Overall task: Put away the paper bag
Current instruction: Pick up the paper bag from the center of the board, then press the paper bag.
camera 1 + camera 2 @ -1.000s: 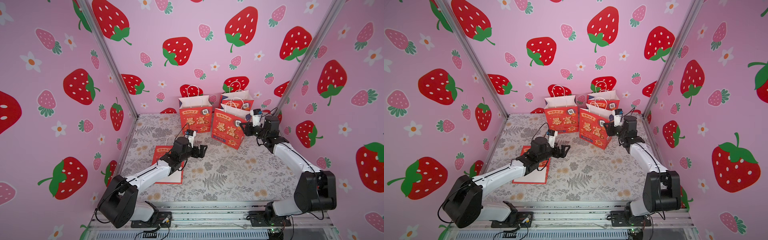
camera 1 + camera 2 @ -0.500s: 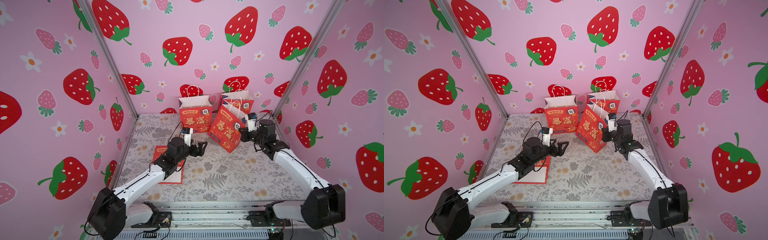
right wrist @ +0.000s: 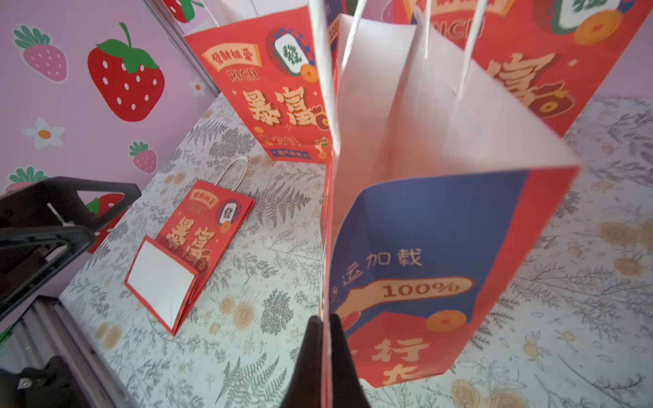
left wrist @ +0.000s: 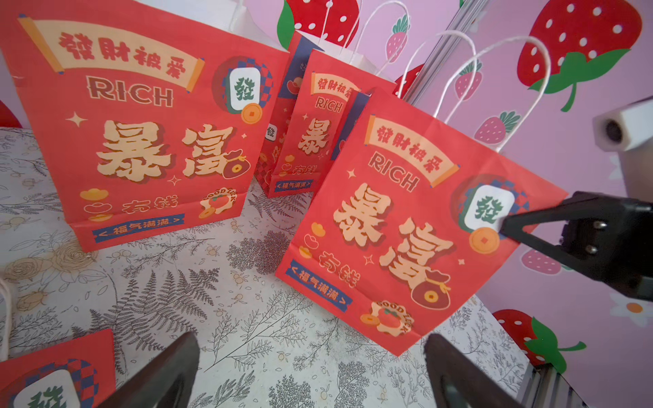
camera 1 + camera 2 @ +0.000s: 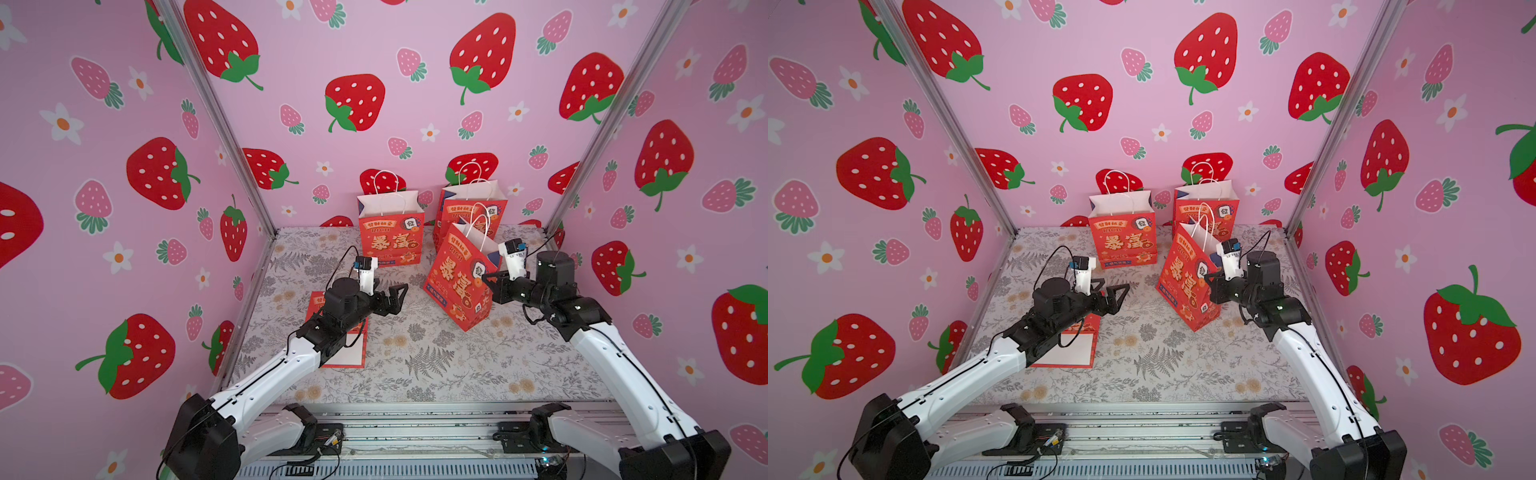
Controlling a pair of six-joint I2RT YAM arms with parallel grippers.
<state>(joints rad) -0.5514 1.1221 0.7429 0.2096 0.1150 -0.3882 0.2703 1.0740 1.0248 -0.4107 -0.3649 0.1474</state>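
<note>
Two arms are reaching in from the lower edge of the frame in both top views. The left gripper point(image 5: 401, 298), just left of centre, is hanging above the cloth point(image 5: 415, 365) with its jaws spread wide and nothing between them, its arm stretching up from the lower left corner. The right gripper point(image 5: 485, 283), right of centre, is pinching the bag point(image 5: 455, 286) by its upper side edge. In the right wrist view the black fingers point(image 3: 314, 353) are pressing flat together on the paper. The bag is sitting right of centre, tilting, with its mouth gaping open. Whether its lowest corner is touching the cloth I cannot tell. It is showing a red face with cream characters, the word RICH and a mahjong tile, a blue side panel marked 100%, a white inside and white twine handles. Two matching back bags point(image 5: 390, 245) are standing upright by the back wall at upper centre, the right-hand one just behind the held bag. A flat bag point(image 5: 345, 353) is lying folded on the cloth left of centre, partly under the left arm. The cloth is carrying a grey fern-and-flower print. Pink walls point(image 5: 374, 41) with strawberries and daisies are closing in three sides, with metal posts point(image 5: 216, 124) running up the back corners.
</note>
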